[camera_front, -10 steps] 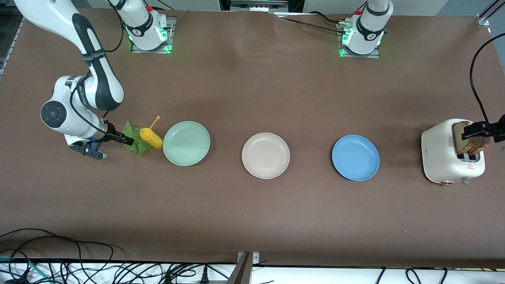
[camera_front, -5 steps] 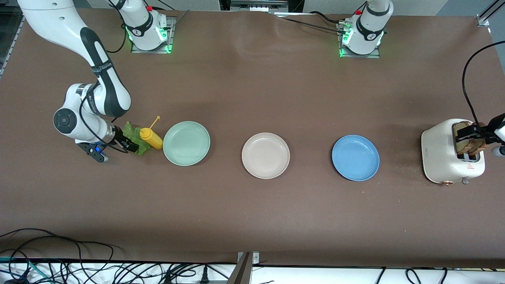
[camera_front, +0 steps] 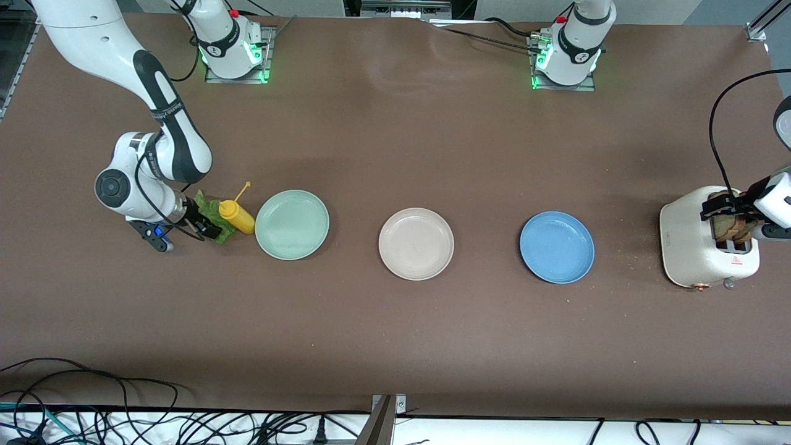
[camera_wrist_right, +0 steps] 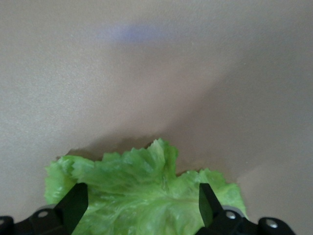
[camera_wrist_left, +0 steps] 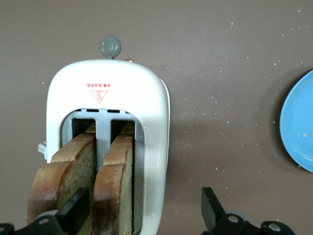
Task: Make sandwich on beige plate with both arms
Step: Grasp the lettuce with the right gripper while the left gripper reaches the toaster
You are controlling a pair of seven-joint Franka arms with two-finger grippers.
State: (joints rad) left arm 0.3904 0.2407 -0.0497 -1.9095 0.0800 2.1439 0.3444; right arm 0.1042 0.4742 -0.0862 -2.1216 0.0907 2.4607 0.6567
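The beige plate [camera_front: 416, 243] lies bare at the table's middle. A ruffled green lettuce leaf [camera_front: 211, 213] [camera_wrist_right: 142, 191] lies flat beside a yellow squeeze bottle [camera_front: 236, 216]. My right gripper [camera_front: 207, 227] [camera_wrist_right: 141, 205] is low over the leaf, open, with a finger at each side of it. Two brown-crusted bread slices [camera_front: 733, 227] [camera_wrist_left: 115, 176] stand upright in the white toaster [camera_front: 692, 244] [camera_wrist_left: 151, 112]. My left gripper [camera_front: 724, 210] [camera_wrist_left: 143, 213] hovers open over the toaster. One finger is by the gap between the slices, the other outside the toaster's wall.
A mint-green plate [camera_front: 291, 224] lies between the bottle and the beige plate. A blue plate [camera_front: 557, 247] [camera_wrist_left: 299, 125] lies between the beige plate and the toaster. Crumbs dot the mat around the toaster. Cables run along the table edge nearest the front camera.
My right gripper has come down lower over the lettuce. My left gripper has shifted over the toaster's slots toward the bread. Both stayed open.
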